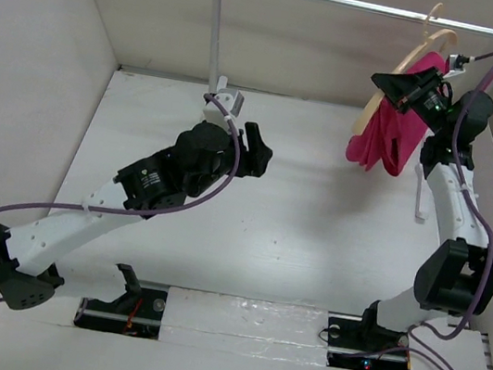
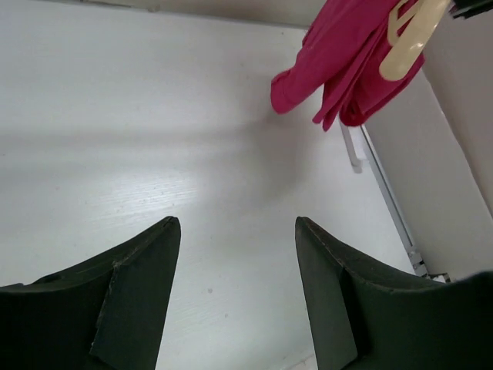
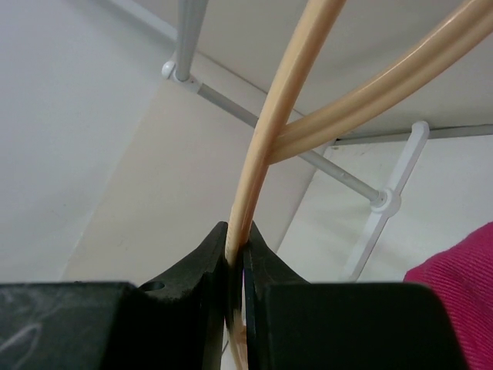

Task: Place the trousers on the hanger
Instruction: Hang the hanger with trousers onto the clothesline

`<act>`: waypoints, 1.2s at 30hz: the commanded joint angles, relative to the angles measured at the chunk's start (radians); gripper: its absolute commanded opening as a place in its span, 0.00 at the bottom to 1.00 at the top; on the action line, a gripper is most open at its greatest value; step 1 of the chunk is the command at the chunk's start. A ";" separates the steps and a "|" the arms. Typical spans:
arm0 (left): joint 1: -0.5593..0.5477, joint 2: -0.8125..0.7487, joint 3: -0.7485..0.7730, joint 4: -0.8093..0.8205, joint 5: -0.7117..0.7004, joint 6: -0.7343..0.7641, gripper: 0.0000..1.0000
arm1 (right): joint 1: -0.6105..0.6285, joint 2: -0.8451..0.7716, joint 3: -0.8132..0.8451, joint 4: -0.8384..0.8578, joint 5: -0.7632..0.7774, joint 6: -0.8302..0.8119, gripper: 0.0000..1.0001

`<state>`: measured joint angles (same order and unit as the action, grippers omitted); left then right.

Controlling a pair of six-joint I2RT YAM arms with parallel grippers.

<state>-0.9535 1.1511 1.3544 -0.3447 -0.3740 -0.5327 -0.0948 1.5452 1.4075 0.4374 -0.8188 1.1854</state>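
Observation:
The magenta trousers (image 1: 387, 137) hang draped over the pale wooden hanger (image 1: 438, 39) at the back right, its hook up by the rail bar. My right gripper (image 1: 382, 81) is shut on a thin limb of the hanger (image 3: 285, 100), pinched between its fingers (image 3: 237, 231); a corner of the trousers (image 3: 462, 270) shows at the right. My left gripper (image 1: 264, 150) hovers open over mid-table, well left of the cloth. In the left wrist view its gripper (image 2: 235, 222) holds nothing, with the trousers (image 2: 347, 69) and hanger (image 2: 412, 42) far ahead, upper right.
The white-and-silver clothes rail (image 1: 369, 5) spans the back, with its left post (image 1: 215, 39) and foot (image 1: 227, 102) close behind my left wrist. Its right foot (image 2: 353, 150) lies under the trousers. Box walls (image 1: 31, 66) enclose the table on the left, back and right.

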 commanded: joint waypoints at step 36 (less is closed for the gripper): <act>0.125 0.125 -0.078 0.015 0.191 -0.069 0.63 | -0.378 -0.068 0.019 -0.245 -0.142 -0.467 1.00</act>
<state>-0.8688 1.2480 1.2495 -0.3336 -0.2600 -0.6037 -0.4526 1.5375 1.3445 0.3679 -0.9691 0.9371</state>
